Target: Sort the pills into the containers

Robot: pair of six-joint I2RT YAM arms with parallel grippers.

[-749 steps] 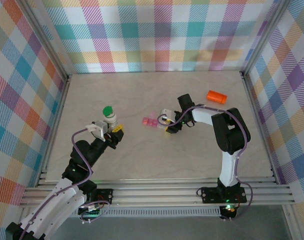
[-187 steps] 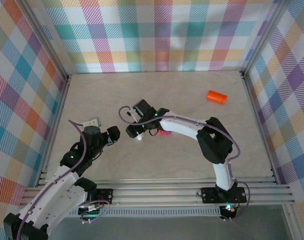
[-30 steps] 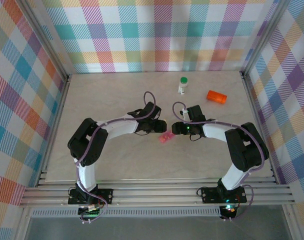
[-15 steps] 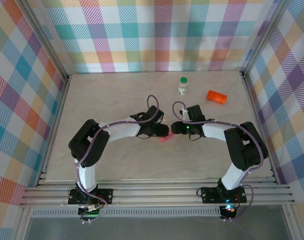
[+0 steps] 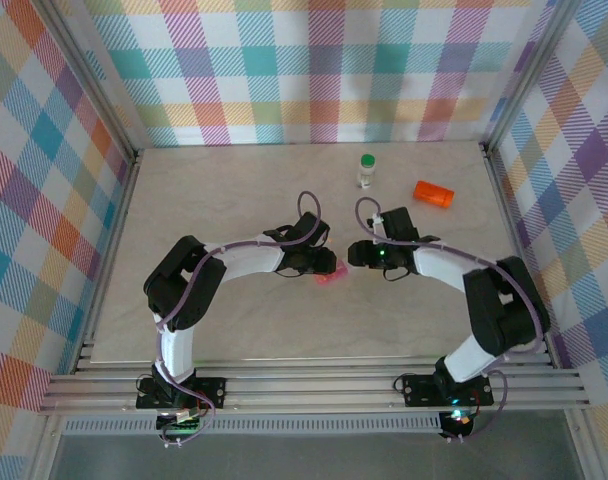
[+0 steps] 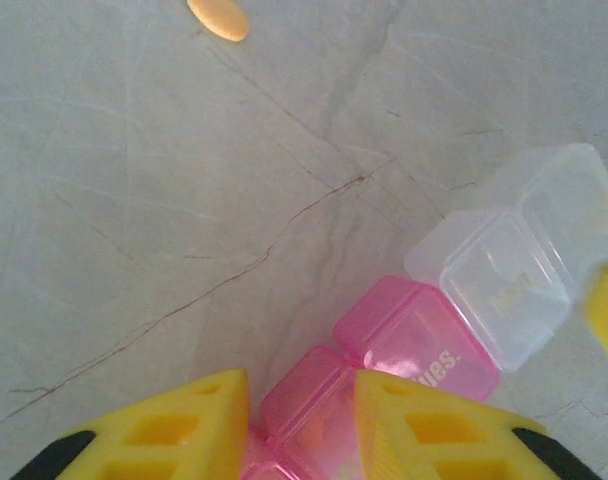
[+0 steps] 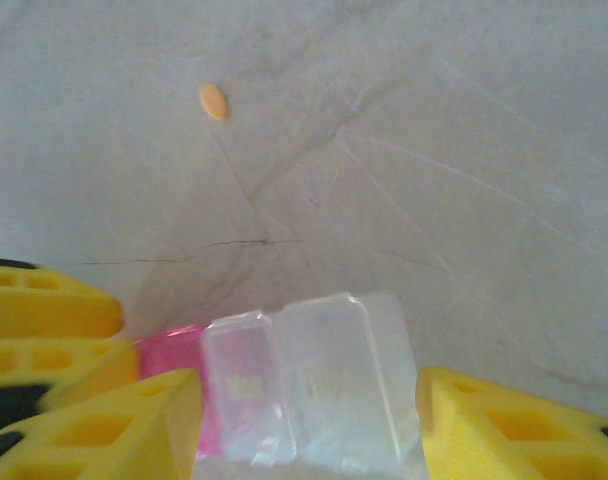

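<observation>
Marbled pale tabletop (image 5: 234, 190) boxed in by pastel plaid walls (image 5: 314, 70), with both grippers meeting at a pink pill case (image 6: 414, 335) mid-table.
White bottle (image 5: 366, 170) with a green cap stands upright toward the back, and the orange vial (image 5: 433, 194) lies near it. Left gripper (image 6: 302, 382) pinches a pink compartment. Right gripper (image 7: 309, 375) brackets the case's clear lid (image 7: 344, 350), though whether it is actually gripping is unclear. One orange pill (image 7: 213, 101) lies loose, and the compartments' contents are too blurred to make out.

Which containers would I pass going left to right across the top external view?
pink pill container → white bottle with the green cap → orange vial
</observation>
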